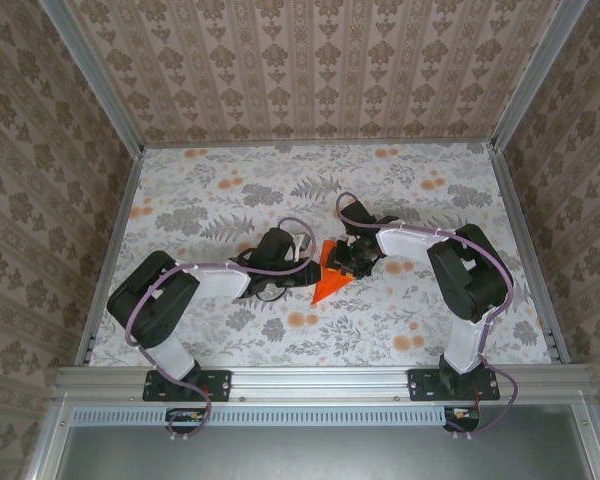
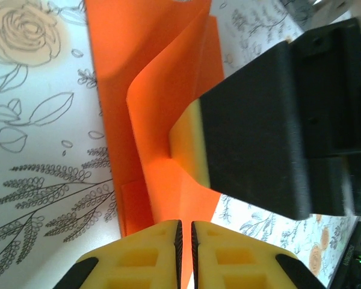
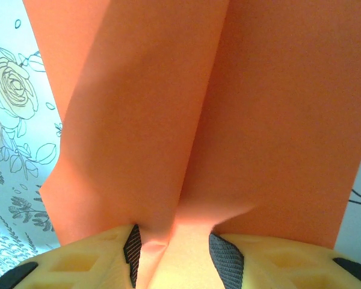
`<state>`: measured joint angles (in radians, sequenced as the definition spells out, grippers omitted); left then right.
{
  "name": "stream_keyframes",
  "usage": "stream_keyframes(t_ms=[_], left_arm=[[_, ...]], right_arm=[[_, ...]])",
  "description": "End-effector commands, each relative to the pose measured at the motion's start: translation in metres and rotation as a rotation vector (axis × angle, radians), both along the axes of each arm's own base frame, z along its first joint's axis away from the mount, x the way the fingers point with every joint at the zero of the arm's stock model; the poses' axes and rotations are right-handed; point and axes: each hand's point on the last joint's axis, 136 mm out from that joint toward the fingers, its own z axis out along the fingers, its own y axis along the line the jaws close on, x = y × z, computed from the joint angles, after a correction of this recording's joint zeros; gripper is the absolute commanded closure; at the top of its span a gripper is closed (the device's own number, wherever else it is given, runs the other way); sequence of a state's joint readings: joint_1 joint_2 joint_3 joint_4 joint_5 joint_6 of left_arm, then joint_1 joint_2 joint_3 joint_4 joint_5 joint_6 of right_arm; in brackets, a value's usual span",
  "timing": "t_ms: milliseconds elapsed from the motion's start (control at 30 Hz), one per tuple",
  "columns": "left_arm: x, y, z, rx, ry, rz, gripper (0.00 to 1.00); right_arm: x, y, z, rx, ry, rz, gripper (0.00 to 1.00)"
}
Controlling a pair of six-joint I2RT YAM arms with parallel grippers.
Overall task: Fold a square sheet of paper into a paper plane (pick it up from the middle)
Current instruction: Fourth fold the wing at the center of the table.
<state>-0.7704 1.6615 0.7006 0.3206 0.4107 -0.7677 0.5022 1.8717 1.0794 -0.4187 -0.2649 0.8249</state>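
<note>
Only creased paper plane (image 1: 332, 277) (uncontained)

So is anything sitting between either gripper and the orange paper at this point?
Nothing visible. The left gripper is slightly open just above the paper plane, and the right gripper has its pads straddling a raised fold of the paper. Around them is just the floral table.

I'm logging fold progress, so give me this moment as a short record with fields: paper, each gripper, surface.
paper: orange paper plane, partly folded, pointed, mid-table
left gripper: slightly open just above the paper
right gripper: jaws partly apart, a raised fold of the paper between them; grip unclear
right finger: pressed against the paper
surface: floral-print table
</note>
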Motion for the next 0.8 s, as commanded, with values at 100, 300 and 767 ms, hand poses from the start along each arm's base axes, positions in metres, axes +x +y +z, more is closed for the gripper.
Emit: stream_keyframes(t_ms=[100,300,767], left_arm=[[0.0,-0.008,0.012,-0.057,-0.031,-0.009,0.84],[-0.005,-0.014,0.006,-0.046,-0.019,-0.034,0.85],[-0.006,-0.005,-0.022,0.029,0.041,-0.01,0.88]], right_arm=[[-0.074,-0.098,-0.094,-0.456,0.272,-0.046,0.54],[-0.075,-0.098,-0.095,-0.452,0.278,-0.052,0.53],[-0.081,-0.104,-0.101,-0.475,0.295,-0.066,0.6]])
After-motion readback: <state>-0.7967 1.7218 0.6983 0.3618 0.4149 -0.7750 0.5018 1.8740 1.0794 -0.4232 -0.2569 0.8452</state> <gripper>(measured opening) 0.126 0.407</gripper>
